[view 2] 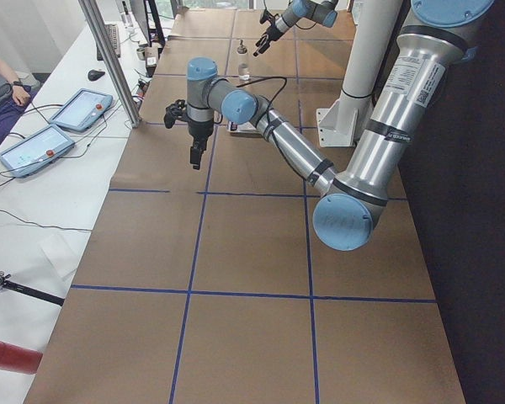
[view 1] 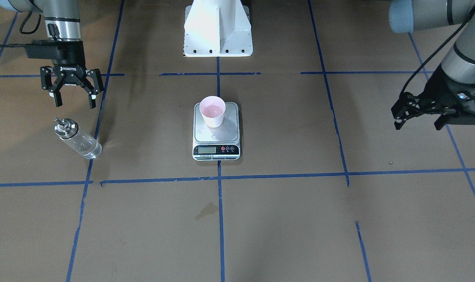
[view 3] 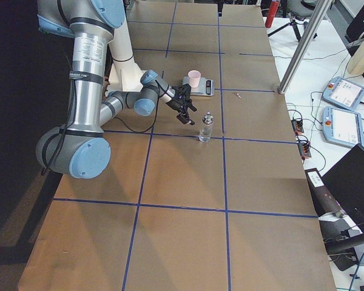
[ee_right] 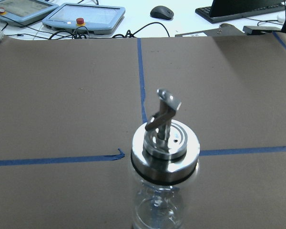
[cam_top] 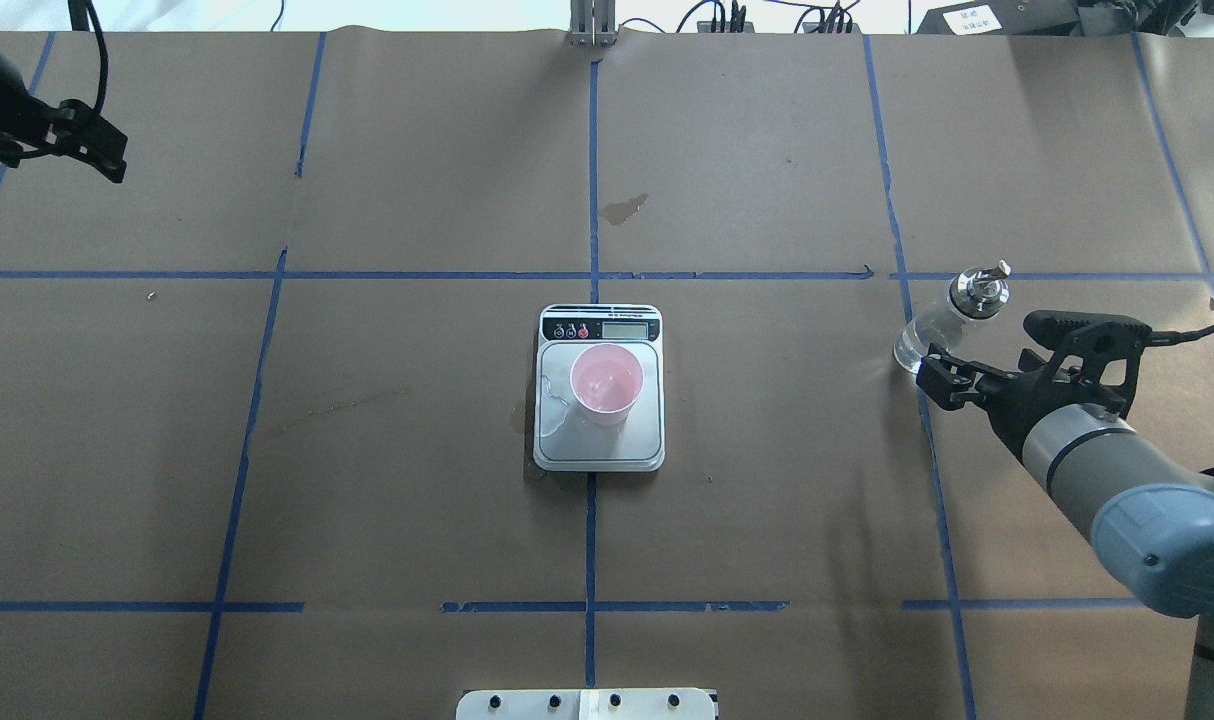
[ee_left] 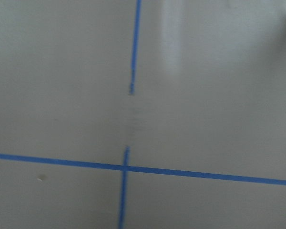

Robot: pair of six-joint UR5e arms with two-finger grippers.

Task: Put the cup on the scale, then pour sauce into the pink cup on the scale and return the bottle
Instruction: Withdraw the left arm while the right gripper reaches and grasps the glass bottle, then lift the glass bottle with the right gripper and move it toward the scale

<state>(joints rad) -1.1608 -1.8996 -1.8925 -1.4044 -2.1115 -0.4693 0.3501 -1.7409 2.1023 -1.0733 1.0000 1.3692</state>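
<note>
Overhead exterior: cup [cam_top: 607, 382] on scale [cam_top: 567, 445]; bottle [cam_top: 947, 318] upright on tabletop [cam_top: 417, 450]; right pincer [view 1: 74, 104] and left pincer [view 1: 417, 126] spread, empty.

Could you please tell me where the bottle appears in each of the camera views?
Front-facing: bottle far left.
Overhead: bottle far right.
Exterior left: bottle top, far away.
Exterior right: bottle centre.
Left wrist: not in view.
Right wrist: bottle bottom centre, close.
Landmark: the scale, mid-table; the bottle stands to the robot's right of it.
</note>
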